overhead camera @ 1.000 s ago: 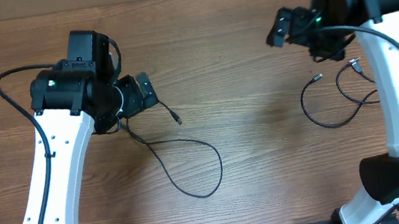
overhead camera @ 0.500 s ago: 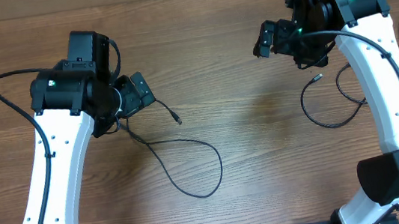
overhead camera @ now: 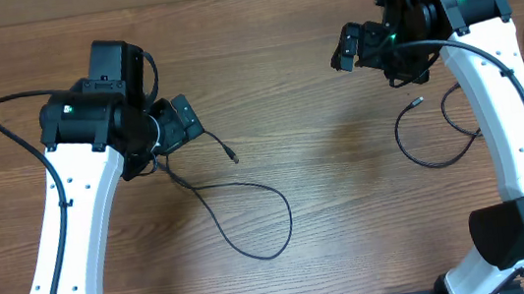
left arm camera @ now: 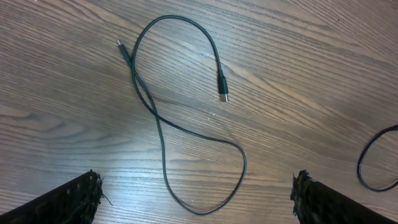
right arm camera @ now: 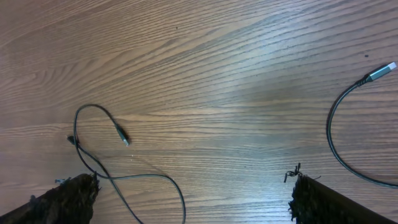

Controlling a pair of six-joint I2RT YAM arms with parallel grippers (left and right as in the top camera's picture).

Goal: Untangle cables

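both my grippers are spread wide, nothing in either. the left gripper (overhead camera: pixel 183 124) hangs over one loose cable (overhead camera: pixel 290 213) that crosses itself on the table (overhead camera: pixel 339 217). the right gripper (overhead camera: pixel 355 47) sits near a second cable (overhead camera: pixel 398 136), well apart from the first.

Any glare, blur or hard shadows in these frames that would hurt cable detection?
Overhead: even light, only faint soft shadows beside the arms, left cable and right cable crisp. Left wrist: left cable sharp, end effector fingertips dark and soft-edged in the bottom corners. Right wrist: mild pale sheen on the table, nothing blown out, both cables legible.
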